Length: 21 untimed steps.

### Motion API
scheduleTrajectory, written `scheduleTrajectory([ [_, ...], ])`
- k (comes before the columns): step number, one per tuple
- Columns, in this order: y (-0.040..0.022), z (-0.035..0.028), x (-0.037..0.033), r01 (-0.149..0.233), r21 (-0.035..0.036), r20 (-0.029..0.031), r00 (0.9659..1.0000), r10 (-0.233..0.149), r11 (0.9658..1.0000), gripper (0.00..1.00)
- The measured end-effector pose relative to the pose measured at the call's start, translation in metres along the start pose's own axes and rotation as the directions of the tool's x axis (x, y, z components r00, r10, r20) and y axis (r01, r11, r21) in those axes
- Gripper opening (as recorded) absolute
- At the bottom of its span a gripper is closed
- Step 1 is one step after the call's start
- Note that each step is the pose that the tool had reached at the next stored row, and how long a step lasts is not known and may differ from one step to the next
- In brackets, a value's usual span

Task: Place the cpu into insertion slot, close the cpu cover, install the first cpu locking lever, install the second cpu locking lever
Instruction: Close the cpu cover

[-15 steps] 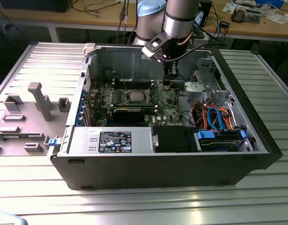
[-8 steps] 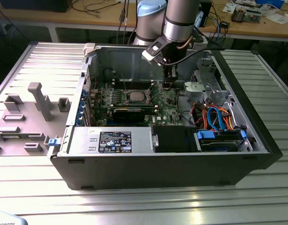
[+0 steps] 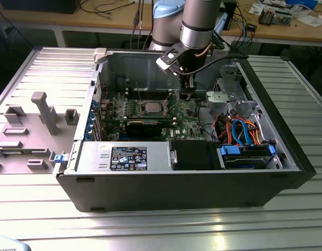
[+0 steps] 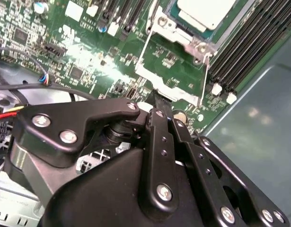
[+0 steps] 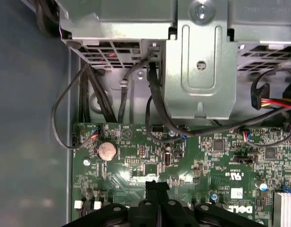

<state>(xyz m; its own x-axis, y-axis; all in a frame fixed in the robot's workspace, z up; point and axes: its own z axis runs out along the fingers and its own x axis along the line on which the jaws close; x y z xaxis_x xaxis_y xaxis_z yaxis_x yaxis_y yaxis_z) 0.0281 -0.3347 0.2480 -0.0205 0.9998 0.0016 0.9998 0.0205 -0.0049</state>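
Note:
The cpu (image 3: pixel 152 108) lies flat in the insertion slot (image 3: pixel 144 106) in the middle of the green motherboard, silver top up. In the second wrist view the cpu (image 4: pixel 207 12) has the cpu cover (image 4: pixel 180 35) standing open beside it as a silvery frame. Thin wire levers (image 4: pixel 144 47) run along two sides of the socket. My gripper (image 3: pixel 188 95) hangs just above the board, a short way to the exterior view's right of the socket. Its black fingers (image 4: pixel 159 101) are pressed together with nothing between them. They point down over bare board in the first wrist view (image 5: pixel 157 185).
A long black card (image 3: pixel 145 125) crosses the board in front of the socket. Black memory slots (image 4: pixel 249 42) flank it. A metal drive cage (image 3: pixel 229 99) and coloured cables (image 3: pixel 239 128) crowd the exterior view's right. The case walls (image 3: pixel 98 78) enclose everything.

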Motion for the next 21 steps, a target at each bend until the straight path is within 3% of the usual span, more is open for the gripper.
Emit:
scheduleTrajectory([
  [5, -0.0094, 0.0000, 0.0002, 0.000, 0.0000, 0.0000, 1.0000, 0.000, 1.0000, 0.11],
  [21, -0.0147, 0.0001, 0.0003, 0.000, 0.0000, 0.0000, 1.0000, 0.000, 1.0000, 0.11],
])
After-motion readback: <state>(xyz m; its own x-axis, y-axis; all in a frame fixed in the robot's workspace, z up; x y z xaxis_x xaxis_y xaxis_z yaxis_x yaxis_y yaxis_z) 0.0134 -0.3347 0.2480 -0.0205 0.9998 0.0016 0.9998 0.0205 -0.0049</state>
